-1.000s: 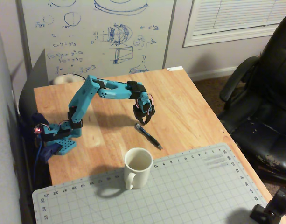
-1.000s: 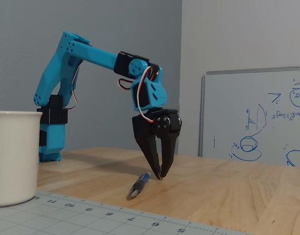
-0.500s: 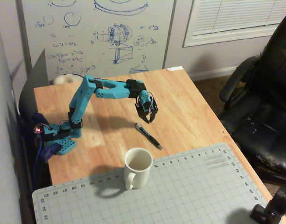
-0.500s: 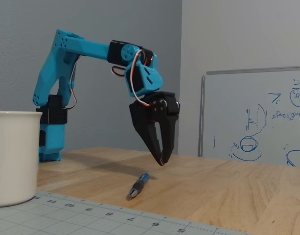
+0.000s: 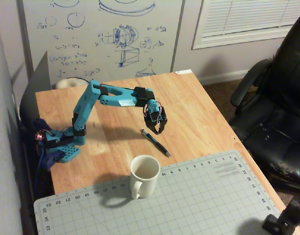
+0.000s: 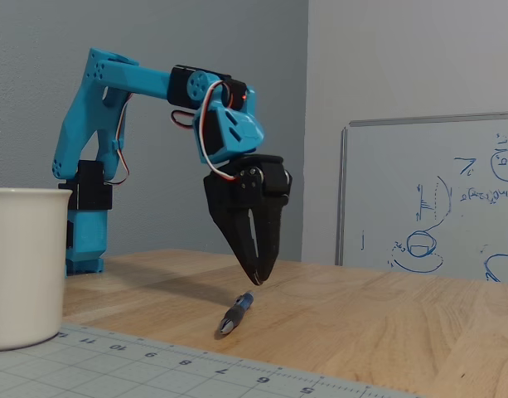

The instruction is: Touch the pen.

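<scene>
A: Where's the pen (image 5: 155, 142)?

B: Flat on the bare wood of the counter (image 5: 208, 112), about mid-counter, just off the far edge of the cutting mat (image 5: 198, 196) and near the white mug (image 5: 144, 175).

A: And the claw (image 6: 258, 280)?

B: Pointing down, hanging just above the pen's far end, not touching it. Its fingers look drawn together, or nearly so, holding nothing.

A: So which step is this?

B: The final approach, I'd say. The next move calls for a short straight descent until the tips meet the barrel, gently, since a thin pen could roll.
</scene>
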